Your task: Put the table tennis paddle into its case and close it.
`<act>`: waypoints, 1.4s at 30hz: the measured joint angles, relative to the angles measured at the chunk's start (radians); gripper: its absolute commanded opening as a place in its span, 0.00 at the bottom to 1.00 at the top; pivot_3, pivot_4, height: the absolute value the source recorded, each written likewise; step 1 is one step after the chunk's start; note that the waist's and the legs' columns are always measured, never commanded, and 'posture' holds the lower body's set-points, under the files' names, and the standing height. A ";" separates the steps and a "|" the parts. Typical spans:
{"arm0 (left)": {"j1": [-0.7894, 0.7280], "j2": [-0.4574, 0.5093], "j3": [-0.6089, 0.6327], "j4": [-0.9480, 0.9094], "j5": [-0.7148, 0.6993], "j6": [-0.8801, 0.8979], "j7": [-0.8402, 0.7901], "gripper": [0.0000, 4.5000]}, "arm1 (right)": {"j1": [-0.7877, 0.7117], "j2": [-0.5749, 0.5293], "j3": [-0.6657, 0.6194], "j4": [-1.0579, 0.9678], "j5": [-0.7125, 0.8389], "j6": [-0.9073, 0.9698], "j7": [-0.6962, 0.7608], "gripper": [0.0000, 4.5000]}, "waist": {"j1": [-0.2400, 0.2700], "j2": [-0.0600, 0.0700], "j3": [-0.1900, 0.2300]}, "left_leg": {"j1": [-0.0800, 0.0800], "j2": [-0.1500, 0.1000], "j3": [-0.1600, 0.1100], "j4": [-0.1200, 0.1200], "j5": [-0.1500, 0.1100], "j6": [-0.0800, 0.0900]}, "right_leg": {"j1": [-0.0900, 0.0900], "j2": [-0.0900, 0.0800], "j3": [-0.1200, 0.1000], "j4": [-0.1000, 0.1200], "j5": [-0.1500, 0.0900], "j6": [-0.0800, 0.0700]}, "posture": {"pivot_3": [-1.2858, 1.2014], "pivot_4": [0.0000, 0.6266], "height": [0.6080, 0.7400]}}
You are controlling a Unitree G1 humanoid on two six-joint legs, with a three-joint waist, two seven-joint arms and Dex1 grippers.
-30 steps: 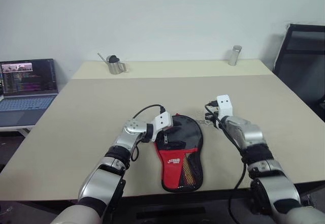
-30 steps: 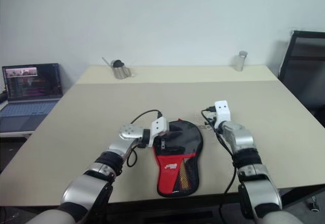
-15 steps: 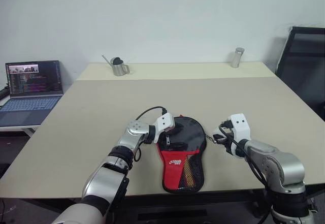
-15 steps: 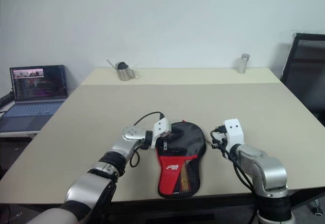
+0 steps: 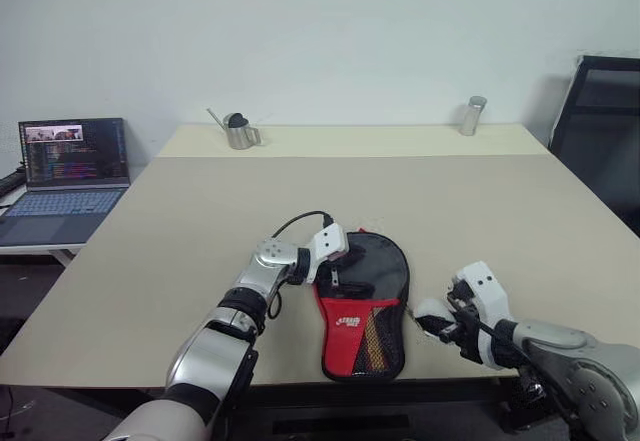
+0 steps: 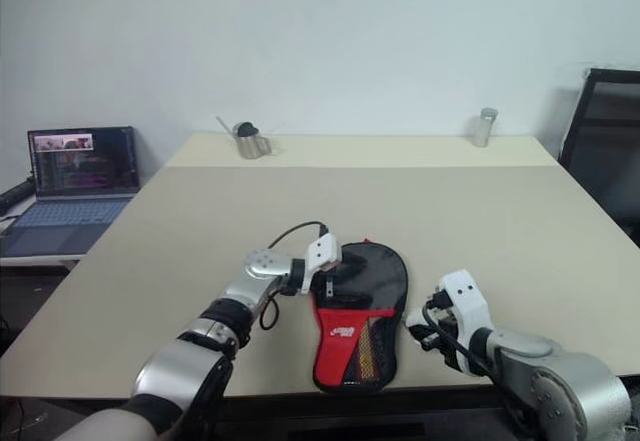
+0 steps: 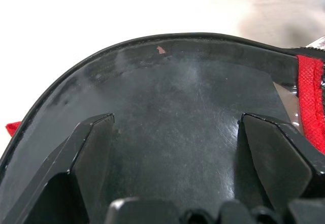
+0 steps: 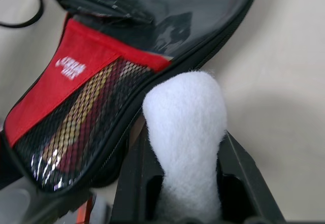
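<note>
- The case [image 5: 363, 306] is observed lying flat on the table [image 5: 200, 211], near its front edge, round end away from the robot.
- The paddle's handle [image 8: 76, 120] is seen through the mesh pocket [image 8: 86, 117], inside the case; the red panel with white logo [image 8: 68, 67] faces up.
- The left gripper [image 5: 336, 272] is placed over the round black end of the case, at its left side. Its fingers [image 7: 89, 153] are spread wide on the glossy black surface, with nothing clamped between them.
- The right gripper [image 6: 425, 323] is held just right of the case, near the table's front edge. Its fingers are closed on a white fluffy pad [image 8: 187, 132].
- Whether the zip is fully closed cannot be told.
- A laptop [image 5: 65, 166] is noted on a side table at the left; a metal pitcher [image 5: 238, 132] and a metal cup [image 5: 472, 115] stand at the far edge.
</note>
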 measured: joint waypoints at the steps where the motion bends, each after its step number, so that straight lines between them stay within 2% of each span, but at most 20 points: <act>1: -0.001 -0.002 -0.001 0.000 0.001 0.000 -0.001 0.97 | 0.022 -0.002 -0.005 -0.012 0.013 -0.001 0.003 0.11 | 0.001 0.000 0.000 | 0.000 -0.001 0.000 0.000 -0.001 0.001 | 0.000 0.000 0.000 0.000 -0.001 0.001 | 0.52 0.24 1.00; 6: -0.001 -0.006 -0.002 0.001 0.002 0.000 -0.002 0.97 | 0.072 0.001 -0.009 -0.051 0.050 -0.004 0.002 0.11 | 0.002 -0.001 -0.001 | 0.000 -0.001 0.000 0.001 -0.003 0.002 | 0.001 -0.001 0.000 -0.001 -0.001 0.002 | 0.52 0.24 1.00; 16: -0.002 -0.011 -0.002 0.004 0.014 0.001 0.003 0.97 | 0.041 0.026 0.044 -0.007 0.034 -0.009 -0.047 0.11 | 0.001 -0.001 -0.002 | 0.003 0.000 0.000 0.002 -0.003 0.002 | 0.004 -0.001 0.000 -0.001 -0.002 0.002 | 0.52 0.24 1.00; 23: 0.002 -0.036 -0.002 0.003 0.021 0.002 0.016 0.97 | 0.058 0.093 0.077 0.049 0.019 -0.021 -0.081 0.11 | 0.001 -0.001 -0.002 | 0.006 0.000 -0.001 0.002 -0.004 0.001 | 0.008 -0.002 -0.001 -0.002 -0.002 0.002 | 0.52 0.24 1.00; 32: -0.006 -0.064 -0.002 0.012 0.037 0.002 0.023 0.97 | 0.111 0.008 0.004 -0.047 0.138 -0.004 -0.014 0.11 | 0.001 -0.001 -0.003 | 0.006 0.000 -0.003 0.001 -0.007 0.000 | 0.010 -0.002 -0.004 -0.005 -0.005 0.002 | 0.52 0.24 1.00; 42: -0.019 -0.088 -0.003 0.030 0.042 0.002 0.023 0.97 | 0.180 -0.024 -0.037 -0.101 0.278 0.011 0.006 0.11 | 0.000 -0.001 -0.004 | 0.004 0.000 -0.005 0.001 -0.014 0.003 | 0.014 -0.001 -0.012 -0.014 -0.006 0.005 | 0.52 0.24 1.00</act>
